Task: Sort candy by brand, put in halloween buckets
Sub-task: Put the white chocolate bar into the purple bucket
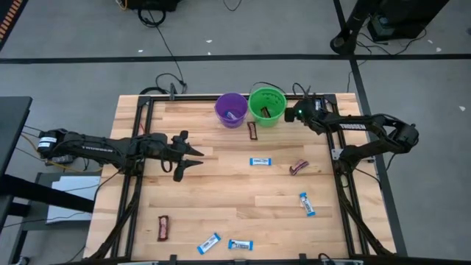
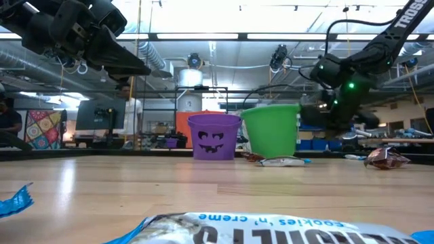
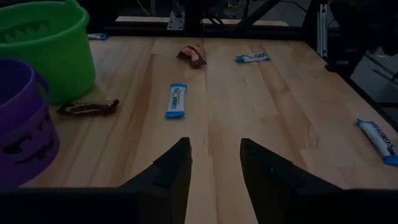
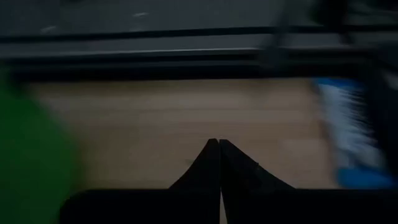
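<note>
Blue candy (image 3: pixel 176 100) lies beyond open left hand (image 3: pixel 214 155).

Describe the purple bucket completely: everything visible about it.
The purple bucket is a small round pail of glossy-looking plastic with a jack-o'-lantern face on its side, visible in the low view. It stands upright on the wooden table near the far edge, directly beside the green bucket, which is to its right. A blue-and-white candy lies inside. Neither gripper touches it.

The table (image 1: pixel 221 191) is pale planked wood with a smooth, faintly shiny finish. The purple bucket (image 2: pixel 214 135) and green bucket (image 2: pixel 271 130) look like smooth plastic; the candy (image 1: pixel 260 162) wrappers are glossy and crinkled.
</note>
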Available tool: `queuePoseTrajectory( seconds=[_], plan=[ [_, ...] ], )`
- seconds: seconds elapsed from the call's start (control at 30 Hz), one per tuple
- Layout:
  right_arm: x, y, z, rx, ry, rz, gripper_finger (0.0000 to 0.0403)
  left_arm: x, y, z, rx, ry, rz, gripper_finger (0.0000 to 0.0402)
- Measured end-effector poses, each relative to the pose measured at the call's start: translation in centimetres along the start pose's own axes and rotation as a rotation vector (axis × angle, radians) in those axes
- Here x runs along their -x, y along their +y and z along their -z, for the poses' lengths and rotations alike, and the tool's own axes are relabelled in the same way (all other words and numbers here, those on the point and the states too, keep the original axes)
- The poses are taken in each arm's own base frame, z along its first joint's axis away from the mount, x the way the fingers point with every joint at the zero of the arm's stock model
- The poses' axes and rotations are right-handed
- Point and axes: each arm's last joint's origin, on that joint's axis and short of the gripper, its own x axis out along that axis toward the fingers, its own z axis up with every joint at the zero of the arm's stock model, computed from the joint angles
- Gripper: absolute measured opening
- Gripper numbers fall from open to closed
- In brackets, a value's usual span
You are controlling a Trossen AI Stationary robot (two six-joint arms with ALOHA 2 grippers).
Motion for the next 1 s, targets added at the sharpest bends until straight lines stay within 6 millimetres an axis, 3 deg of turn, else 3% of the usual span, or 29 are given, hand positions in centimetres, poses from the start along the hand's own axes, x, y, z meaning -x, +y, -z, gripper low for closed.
queuePoseTrajectory(
  seconds=[0.17,0.4,0.53,0.63,0.8,1.0],
  plan=[
    [0.1,1.1,-0.9,0.146,-0.042,-0.182,0.0005,0.0,0.0,0.0,0.000,0.000,0.000,0.0142],
    [-0.3,-0.8,-0.6,-0.024,-0.081,0.123,0.0005,0.0,0.0,0.0,0.001,0.000,-0.001,0.0142],
    [-0.6,-1.8,-0.5,-0.121,-0.081,0.210,0.0005,0.0,0.0,0.0,-0.016,-0.002,-0.001,0.0142],
    [-0.7,-1.3,-1.2,-0.287,-0.151,0.228,0.0003,0.0,0.0,-0.1,-0.031,-0.013,-0.001,0.0142],
    [-1.3,-0.3,-2.1,-0.394,-0.215,0.281,0.0002,0.0,0.0,-0.2,-0.027,-0.018,0.012,0.0142],
    [-3.2,1.2,-2.5,-0.354,-0.117,0.379,0.0002,0.0,-0.1,0.1,-0.022,0.006,0.031,0.0142]
  ],
)
